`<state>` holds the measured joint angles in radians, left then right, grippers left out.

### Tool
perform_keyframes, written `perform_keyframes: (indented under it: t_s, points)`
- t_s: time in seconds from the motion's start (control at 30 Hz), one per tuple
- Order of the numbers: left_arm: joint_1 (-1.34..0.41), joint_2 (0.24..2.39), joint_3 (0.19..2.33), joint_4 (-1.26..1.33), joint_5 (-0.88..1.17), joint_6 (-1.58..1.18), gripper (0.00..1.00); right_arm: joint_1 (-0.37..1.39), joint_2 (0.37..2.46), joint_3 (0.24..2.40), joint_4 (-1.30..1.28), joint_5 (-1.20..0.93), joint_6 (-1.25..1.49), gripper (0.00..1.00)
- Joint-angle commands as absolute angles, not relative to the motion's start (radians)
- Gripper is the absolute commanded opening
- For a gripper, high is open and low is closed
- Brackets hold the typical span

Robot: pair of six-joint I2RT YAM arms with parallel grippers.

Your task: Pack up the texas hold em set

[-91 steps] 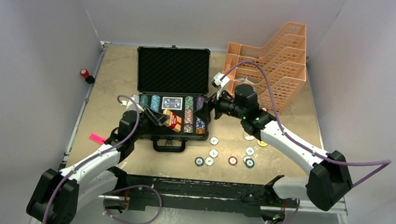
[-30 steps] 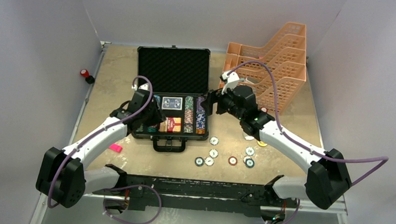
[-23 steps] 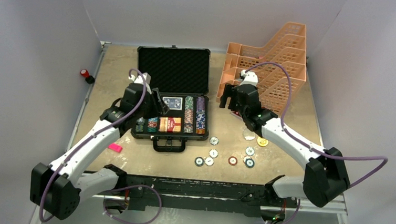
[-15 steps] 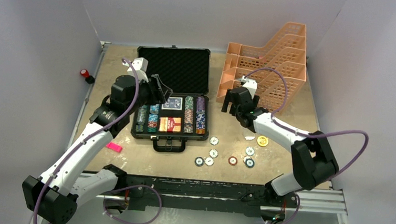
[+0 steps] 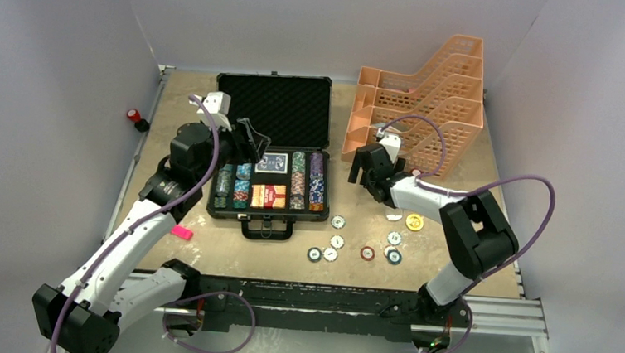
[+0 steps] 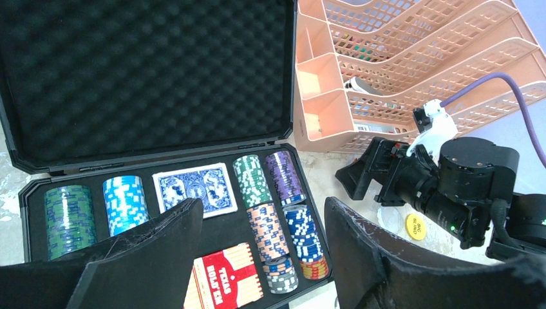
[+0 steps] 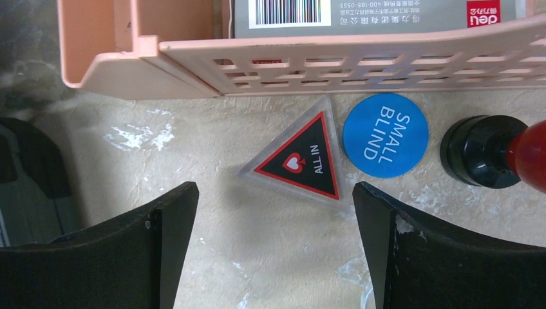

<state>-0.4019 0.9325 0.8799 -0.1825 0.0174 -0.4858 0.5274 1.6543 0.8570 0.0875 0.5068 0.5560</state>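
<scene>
Briefcase [image 6: 148, 71] beneath spread left fingers [image 6: 145, 254]

Left arm [image 5: 133, 236] and right arm [image 5: 426, 198] are showing white shells with chunky black joint housings; purple cables [image 6: 497, 76] are looping off each wrist; black fingers [image 6: 148, 257] are looking scuffed and chipped at edges; small green light [image 6: 451, 226] is glowing on right wrist housing

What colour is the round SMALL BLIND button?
The SMALL BLIND button is blue with white lettering; clearest in the right wrist view.
</scene>
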Motion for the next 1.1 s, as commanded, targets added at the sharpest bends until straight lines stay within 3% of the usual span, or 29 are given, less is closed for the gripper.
perform_keyframes:
  t_s: [0.0, 0.37, 0.67, 1.07]
  points:
    - [-0.404, 0.926, 0.865, -0.111, 0.009, -0.469, 0.69, 0.514, 1.679, 0.855, 0.145, 0.569, 0.554, 0.92]
    - [-0.404, 0.938, 0.862, -0.109, 0.0, -0.469, 0.69, 0.512, 1.733, 0.852, 0.158, 0.562, 0.542, 0.83]
    - [-0.405, 0.935, 0.86, -0.112, -0.005, -0.472, 0.69, 0.511, 1.729, 0.858, 0.142, 0.532, 0.548, 0.63]
    - [-0.404, 0.918, 0.861, -0.119, -0.024, -0.472, 0.69, 0.537, 1.573, 0.852, 0.016, 0.499, 0.578, 0.61]
